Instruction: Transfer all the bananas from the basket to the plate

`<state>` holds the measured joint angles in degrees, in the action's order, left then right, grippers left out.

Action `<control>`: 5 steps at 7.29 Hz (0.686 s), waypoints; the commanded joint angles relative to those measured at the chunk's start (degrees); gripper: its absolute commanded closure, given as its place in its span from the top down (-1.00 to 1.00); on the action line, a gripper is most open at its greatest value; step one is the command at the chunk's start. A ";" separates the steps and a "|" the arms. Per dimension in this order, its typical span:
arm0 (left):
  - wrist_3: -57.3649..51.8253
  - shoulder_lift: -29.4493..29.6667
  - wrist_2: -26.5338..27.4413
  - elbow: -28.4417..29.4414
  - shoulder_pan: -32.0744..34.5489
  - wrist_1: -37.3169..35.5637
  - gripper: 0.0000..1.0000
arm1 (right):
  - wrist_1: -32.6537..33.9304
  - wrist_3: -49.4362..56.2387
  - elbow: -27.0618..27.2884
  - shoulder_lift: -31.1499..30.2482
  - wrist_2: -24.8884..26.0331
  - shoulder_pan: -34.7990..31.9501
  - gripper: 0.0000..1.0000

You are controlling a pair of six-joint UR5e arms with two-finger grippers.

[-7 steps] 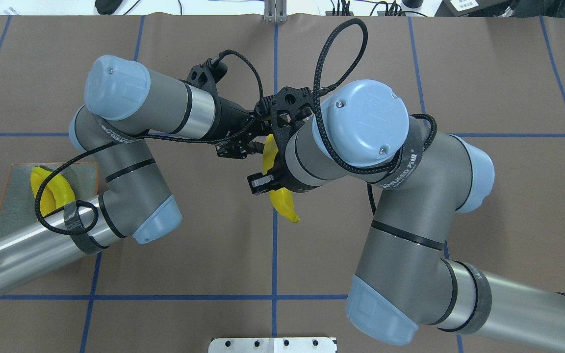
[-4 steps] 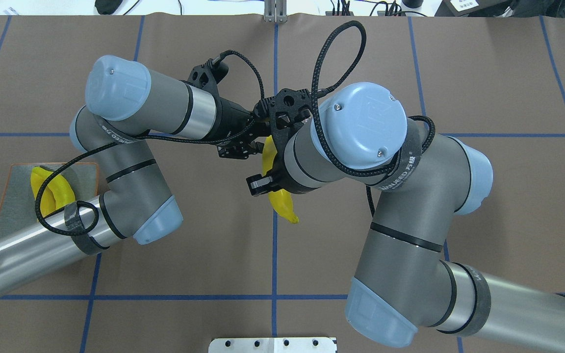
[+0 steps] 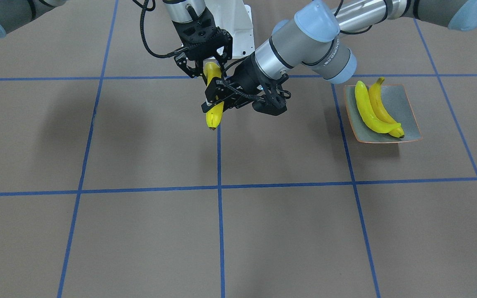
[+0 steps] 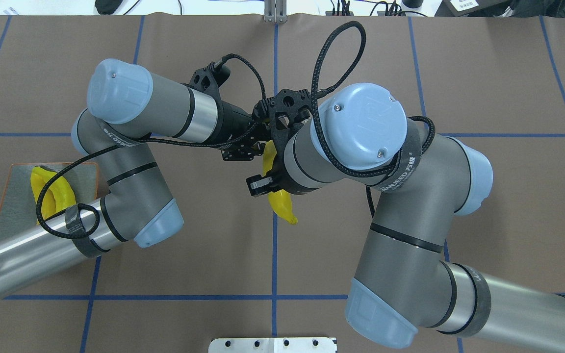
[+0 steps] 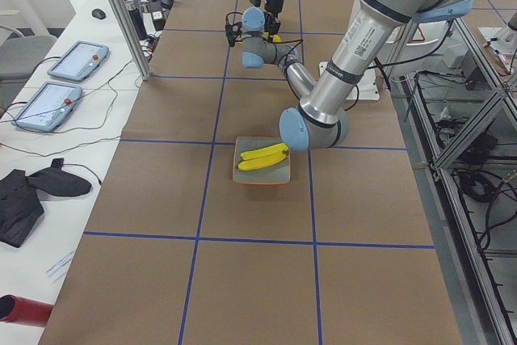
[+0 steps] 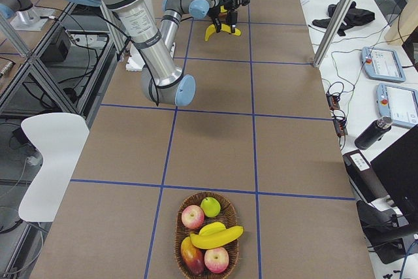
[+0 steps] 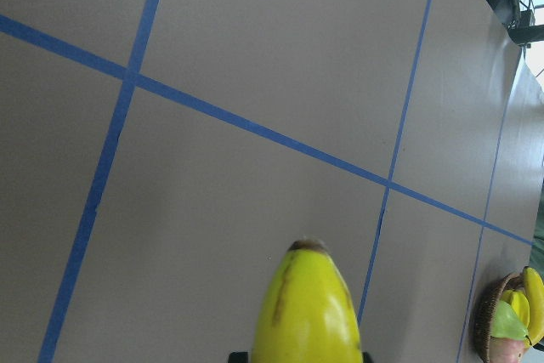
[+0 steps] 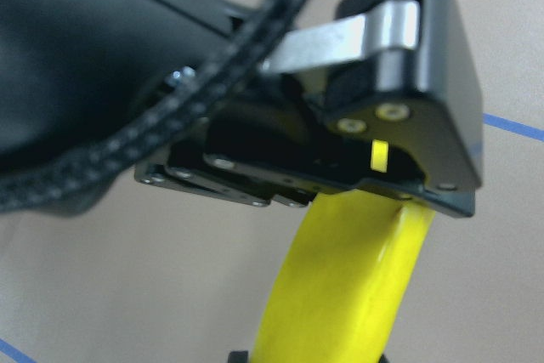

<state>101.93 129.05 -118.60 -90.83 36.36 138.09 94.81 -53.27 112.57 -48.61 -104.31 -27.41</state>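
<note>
Currently logged: one bright yellow curved banana [image 3: 214, 117] with a dark tip, held in the air above the middle of the brown paper-covered table [image 3: 288, 231], clear of its surface. Left gripper [image 3: 211, 99] pinches the midsection from the side; right gripper [image 3: 210, 68] looks pressed onto the upper end, so both hold it at once. Hazards, as judged: if the right gripper lets go before the left pinch is firm, the smooth skin may swivel or slip and the fruit drop to the table; the grippers sit close and could knock each other on parting. Square grey-green plate with thin orange rim [image 3: 404, 99], toward the robot's left, carries two bananas [image 3: 371, 109] side by side; a third may roll over the low edge. Round woven basket [image 6: 177, 240] at the opposite end holds at least one more banana [image 6: 219, 235] among red and green apples [image 6: 192, 215]. Surface: flat, matt, crossed by blue tape lines [image 3: 220, 215]. Room: white bench [image 5: 24, 147] with two grey tablets [image 5: 77, 61]; white chair [image 6: 52, 155].
</note>
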 commanded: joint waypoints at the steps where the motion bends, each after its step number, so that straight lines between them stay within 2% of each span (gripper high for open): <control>1: -0.07 -0.29 -0.83 0.03 0.02 -0.02 -1.00 | 0.02 -0.07 0.62 -0.26 0.16 -0.01 0.98; 3: -0.16 -0.29 -2.51 0.12 0.20 -0.02 -1.00 | 0.11 0.01 1.68 -1.14 0.07 -0.01 0.99; 4: -0.33 -0.37 -2.51 0.21 0.46 -0.02 -1.00 | 0.28 0.01 3.25 -2.70 -0.19 -0.36 0.99; 5: -1.03 -0.46 -2.60 0.30 1.25 -0.45 -1.00 | 3.42 0.10 6.57 -4.46 -0.54 -1.50 0.99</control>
<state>101.50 128.68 -121.05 -90.64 36.91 137.98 95.73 -53.25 115.98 -51.13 -104.48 -27.91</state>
